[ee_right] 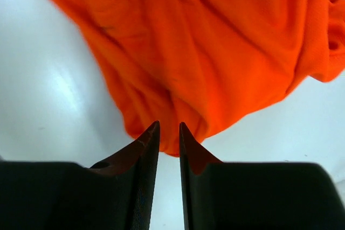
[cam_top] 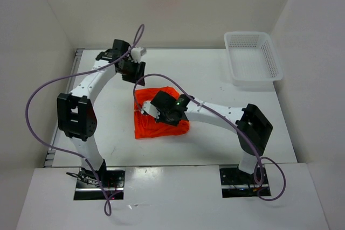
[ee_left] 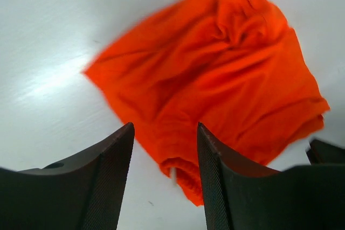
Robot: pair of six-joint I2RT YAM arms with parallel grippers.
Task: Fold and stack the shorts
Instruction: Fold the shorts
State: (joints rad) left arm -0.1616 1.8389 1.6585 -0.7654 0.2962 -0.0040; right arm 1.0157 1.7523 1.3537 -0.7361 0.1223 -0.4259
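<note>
The orange shorts (cam_top: 161,125) lie crumpled in a heap on the white table, mid-front. My left gripper (cam_top: 138,78) hangs over their far edge. In the left wrist view that gripper (ee_left: 164,127) stands open above the shorts (ee_left: 226,74), and a gathered waistband end with a bit of white cord (ee_left: 174,174) shows between the fingers without touching them. My right gripper (cam_top: 144,109) sits low over the middle-right part of the heap. Seen from the right wrist, its jaws (ee_right: 169,126) are only a narrow gap apart at the near edge of the shorts (ee_right: 215,47), with nothing between them.
A white mesh basket (cam_top: 237,74) stands at the table's back right corner. White walls close in the table at the back and on both sides. Purple cables loop off both arms.
</note>
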